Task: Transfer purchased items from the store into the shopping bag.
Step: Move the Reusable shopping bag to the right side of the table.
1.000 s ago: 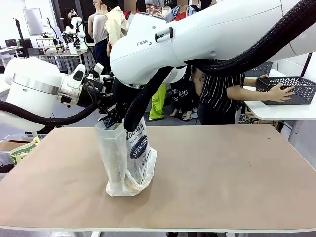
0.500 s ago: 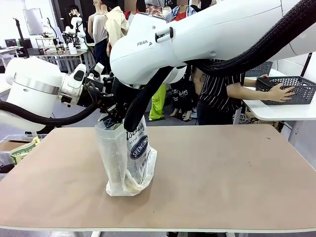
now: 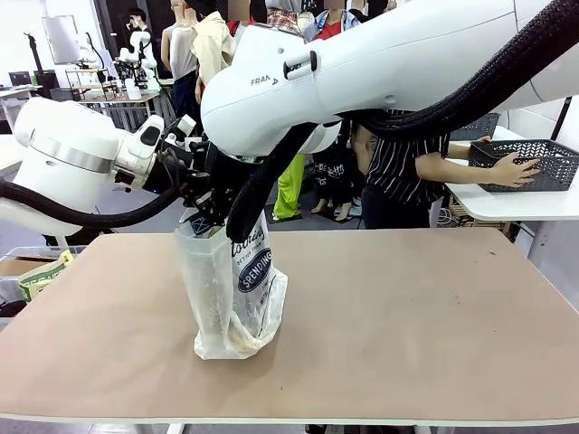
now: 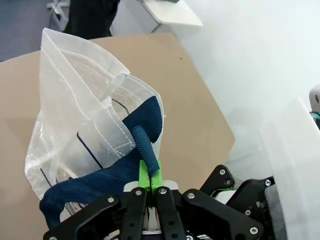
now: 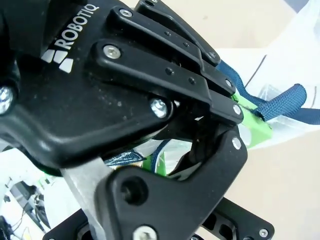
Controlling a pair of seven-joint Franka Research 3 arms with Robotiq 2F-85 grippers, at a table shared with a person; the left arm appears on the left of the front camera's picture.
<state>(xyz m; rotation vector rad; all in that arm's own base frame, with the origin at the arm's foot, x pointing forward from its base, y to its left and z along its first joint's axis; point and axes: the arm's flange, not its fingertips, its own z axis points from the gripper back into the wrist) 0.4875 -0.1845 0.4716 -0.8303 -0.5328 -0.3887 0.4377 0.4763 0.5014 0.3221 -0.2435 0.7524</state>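
Front camera faces across table; wrist cameras close on shopping bag rim

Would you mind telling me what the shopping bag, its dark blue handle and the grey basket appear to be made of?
Shopping bag: thin translucent plastic film, slightly glossy; it creases, and the table shows through it.
Dark blue handle: woven fabric webbing, matte; a mesh-like weave shows in the left wrist view.
Basket: probably rigid moulded plastic, dark grey, with an open lattice wall.
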